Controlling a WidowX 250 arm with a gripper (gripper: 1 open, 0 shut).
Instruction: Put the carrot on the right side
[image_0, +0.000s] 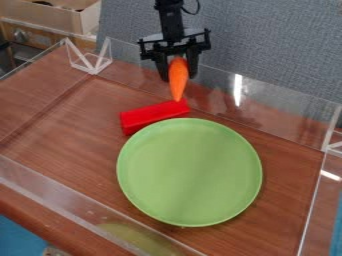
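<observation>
Near the back edge of the brown wooden table, the small orange tapered toy carrot is hanging between the fingertips of the black metal gripper, its narrow tip pointing down and its long axis standing roughly upright, while the jaws are closing narrowly around its upper end.

A speckled gray wall fills the upper right; a brown wood-grain counter spreads below, with a cardboard box at upper left.
</observation>
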